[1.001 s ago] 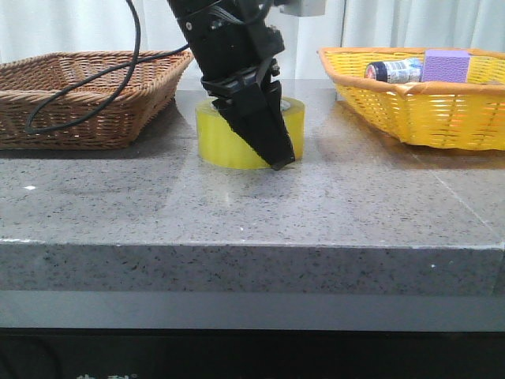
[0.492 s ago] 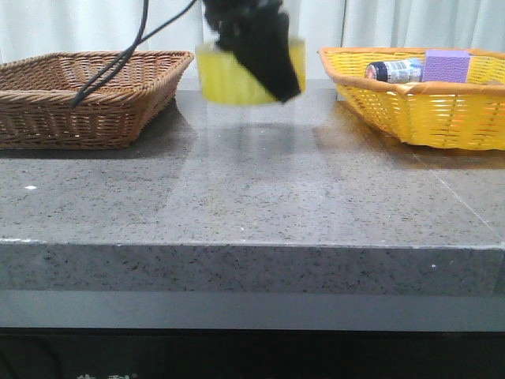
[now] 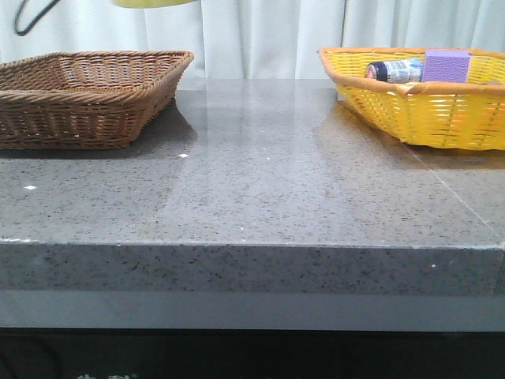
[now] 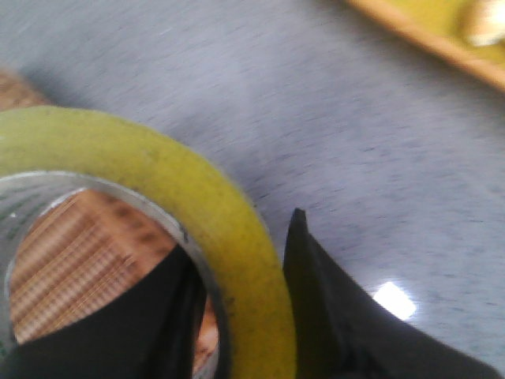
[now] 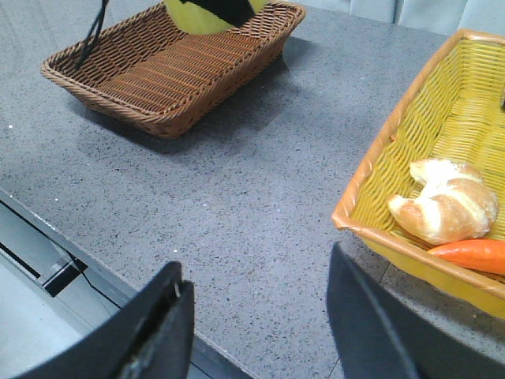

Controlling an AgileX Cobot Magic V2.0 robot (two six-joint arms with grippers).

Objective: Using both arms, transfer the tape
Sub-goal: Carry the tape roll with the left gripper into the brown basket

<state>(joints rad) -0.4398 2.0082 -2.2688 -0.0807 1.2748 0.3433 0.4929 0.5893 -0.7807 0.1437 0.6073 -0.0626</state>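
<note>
The left gripper [image 4: 245, 316] is clamping the tape [image 4: 181, 189], 1 finger inside the core and 1 outside the yellow wall. The tape is hanging high above the brown basket [image 5: 170, 67], clear of the table [image 3: 260, 189]. The right gripper [image 5: 256, 324] is hovering with fingers spread apart, empty, beside the yellow basket [image 5: 394, 142].

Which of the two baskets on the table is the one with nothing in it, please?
The brown wicker basket on the left shows no contents in the views given. The yellow basket on the right holds a bottle, a purple block, a croissant and a carrot.
</note>
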